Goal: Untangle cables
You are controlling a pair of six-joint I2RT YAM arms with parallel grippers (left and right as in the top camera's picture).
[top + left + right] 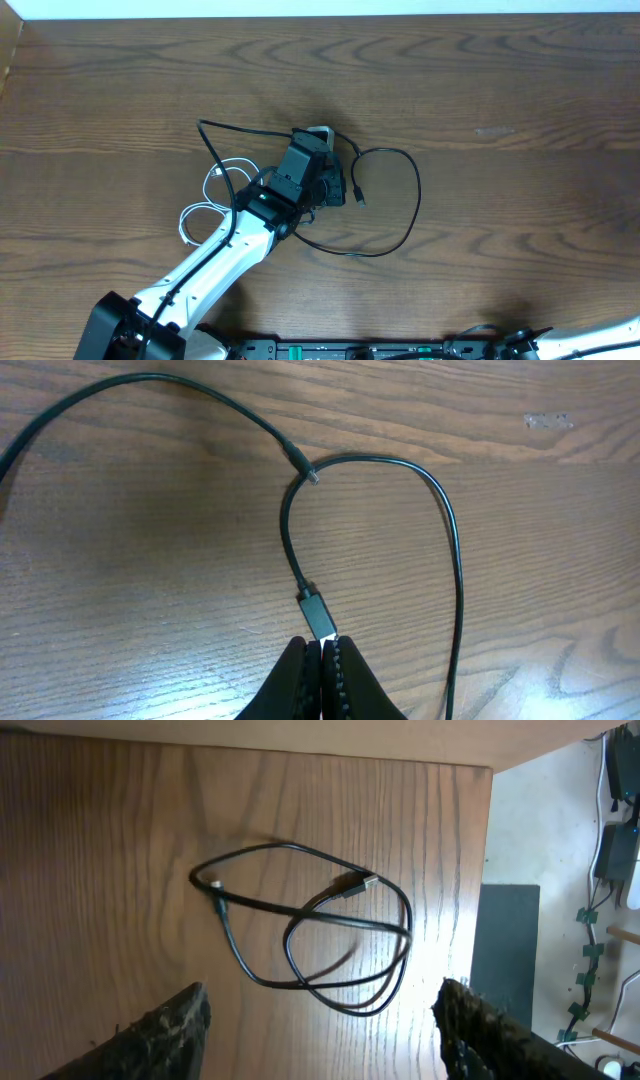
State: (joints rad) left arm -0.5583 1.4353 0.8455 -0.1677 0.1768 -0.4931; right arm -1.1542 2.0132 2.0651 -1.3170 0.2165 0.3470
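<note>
Left gripper point(322, 652) is shut and empty above the plug end of the black cable point(318, 615), which loops mid-surface point(520, 80). White cable point(214, 180) sits coiled beside our left arm. Right gripper point(322, 998) is apart and empty. We reckon we're mid-separation. Next: pull black clear of white.

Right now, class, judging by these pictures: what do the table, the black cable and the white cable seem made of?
The table: likely wood or wood-look laminate; brown flowing grain, low sheen. The black cable: flexible plastic or rubber jacket, judging by its smooth curves. The white cable: probably similar plastic; too small to judge its finish.
</note>
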